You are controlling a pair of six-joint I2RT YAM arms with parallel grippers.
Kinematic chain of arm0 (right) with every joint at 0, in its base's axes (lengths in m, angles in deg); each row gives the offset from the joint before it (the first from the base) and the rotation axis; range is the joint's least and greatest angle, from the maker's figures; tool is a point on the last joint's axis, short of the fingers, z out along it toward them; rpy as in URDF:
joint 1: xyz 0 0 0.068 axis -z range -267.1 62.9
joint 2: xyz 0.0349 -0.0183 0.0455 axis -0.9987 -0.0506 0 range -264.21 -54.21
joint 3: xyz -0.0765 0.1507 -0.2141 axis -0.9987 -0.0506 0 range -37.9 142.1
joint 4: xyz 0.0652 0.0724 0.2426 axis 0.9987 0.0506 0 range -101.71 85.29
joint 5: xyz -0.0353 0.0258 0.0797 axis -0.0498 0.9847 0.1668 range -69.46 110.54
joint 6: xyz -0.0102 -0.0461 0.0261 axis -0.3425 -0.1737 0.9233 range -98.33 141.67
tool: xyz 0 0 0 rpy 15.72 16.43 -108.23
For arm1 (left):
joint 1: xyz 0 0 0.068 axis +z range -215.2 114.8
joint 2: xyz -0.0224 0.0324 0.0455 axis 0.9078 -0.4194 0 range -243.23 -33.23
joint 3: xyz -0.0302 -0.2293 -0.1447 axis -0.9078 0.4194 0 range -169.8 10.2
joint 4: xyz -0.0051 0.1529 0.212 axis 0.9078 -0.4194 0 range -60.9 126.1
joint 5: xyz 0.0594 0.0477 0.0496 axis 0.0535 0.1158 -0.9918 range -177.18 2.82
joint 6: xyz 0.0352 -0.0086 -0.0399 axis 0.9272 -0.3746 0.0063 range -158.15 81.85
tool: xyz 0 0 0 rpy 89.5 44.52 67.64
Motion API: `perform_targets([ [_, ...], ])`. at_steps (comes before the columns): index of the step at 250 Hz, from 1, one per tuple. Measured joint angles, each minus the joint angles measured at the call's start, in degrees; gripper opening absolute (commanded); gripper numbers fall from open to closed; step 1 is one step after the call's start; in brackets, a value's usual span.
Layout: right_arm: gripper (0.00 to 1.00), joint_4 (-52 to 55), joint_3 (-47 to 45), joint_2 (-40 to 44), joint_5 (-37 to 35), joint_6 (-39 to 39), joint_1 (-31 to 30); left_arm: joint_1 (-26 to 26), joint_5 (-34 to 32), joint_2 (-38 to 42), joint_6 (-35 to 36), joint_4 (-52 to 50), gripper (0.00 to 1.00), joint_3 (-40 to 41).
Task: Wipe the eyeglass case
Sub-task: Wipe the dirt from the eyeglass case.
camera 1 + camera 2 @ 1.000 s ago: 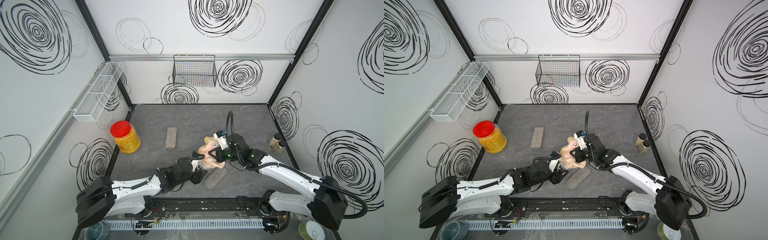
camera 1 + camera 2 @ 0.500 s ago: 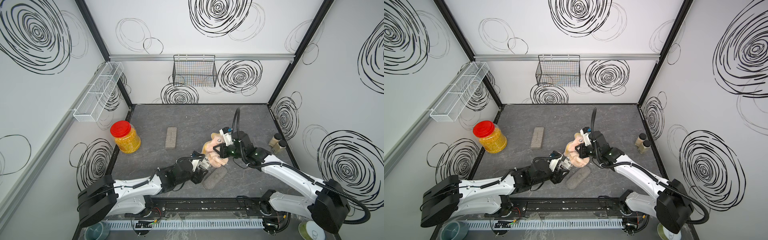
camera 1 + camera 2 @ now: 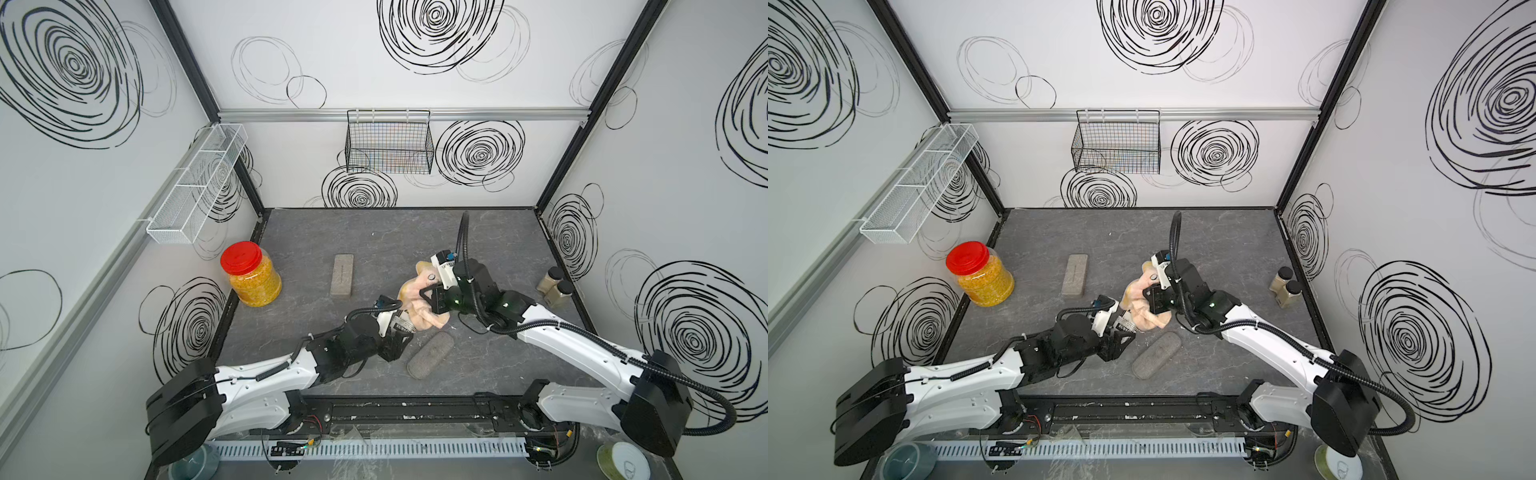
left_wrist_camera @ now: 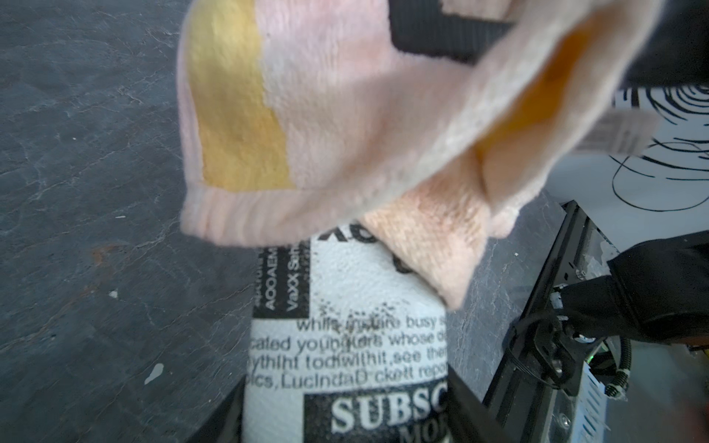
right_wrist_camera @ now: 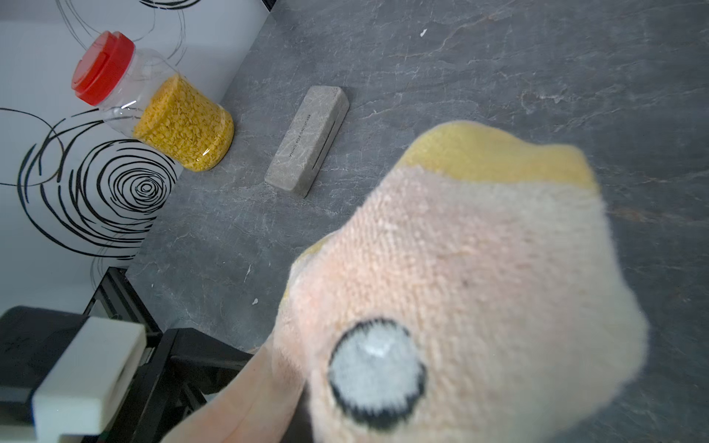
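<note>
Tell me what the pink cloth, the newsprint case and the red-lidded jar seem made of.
Pink cloth: soft plush or microfibre, fuzzy nap shows. Newsprint case: likely faux leather, matte with pebbled grain. Jar: clear glossy plastic by its highlights, though glass is possible; lid, opaque red plastic.

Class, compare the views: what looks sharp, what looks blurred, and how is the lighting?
Left wrist view: cloth smeared soft, the print on the eyeglass case mostly legible. Right wrist view: cloth blurred up close, jar and grey box sharp. Both top views: even light, no strong glare.

Robot lab cell: swirl-printed walls (image 3: 540, 62), black frame (image 3: 592, 104).
</note>
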Motion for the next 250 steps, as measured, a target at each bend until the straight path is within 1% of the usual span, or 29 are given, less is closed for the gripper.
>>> perform_targets([
  [36, 0.02, -1.42, -0.24, -0.33, 3.87, -1.25, -2.45, 0.00, 0.02, 0.55, 0.02, -0.28, 0.62, 0.00],
  [53, 0.01, -1.22, -0.13, -1.09, 3.65, -1.46, -3.17, 0.00, 0.02, 0.55, 0.04, -0.44, 0.62, 0.00],
  [77, 0.01, -1.11, -0.13, -1.84, 1.25, -1.57, -3.15, 0.22, 0.02, 0.39, 0.13, -1.16, 0.62, 0.00],
  [103, 0.01, -1.25, -0.13, -1.84, -2.36, -1.09, -1.90, 0.76, 0.04, 0.17, 0.26, -1.49, 0.62, 0.00],
  [121, 0.01, -1.33, -0.20, -1.81, -4.63, -0.24, 0.07, 1.18, 0.11, 0.17, 0.35, -1.51, 0.62, 0.00],
  [145, 0.02, -2.05, -0.76, -1.55, -4.90, 0.28, 2.89, 1.46, 0.31, 0.17, 0.44, -1.31, 0.62, -0.02],
  [160, 0.02, -2.27, -1.14, -1.27, -4.31, -0.11, 3.43, 1.46, 0.48, 0.17, 0.44, -1.07, 0.62, -0.02],
  [197, 0.02, -2.60, -1.16, -1.11, -1.62, -1.86, -0.96, 1.42, 0.70, -0.50, 0.46, -1.51, 0.62, -0.28],
  [220, 0.02, -2.38, -1.16, -1.11, -0.04, -2.08, -2.67, 1.31, 0.68, -1.20, 0.63, -1.53, 0.62, -0.68],
  [236, 0.02, -2.34, -1.22, -0.87, -0.17, -2.03, -3.10, 1.31, 0.68, -1.22, 0.66, -1.55, 0.62, -1.07],
  [250, 0.02, -2.16, -1.44, -0.09, -1.75, -1.86, -3.10, 1.11, 0.63, -1.22, 0.66, -1.49, 0.62, -1.38],
])
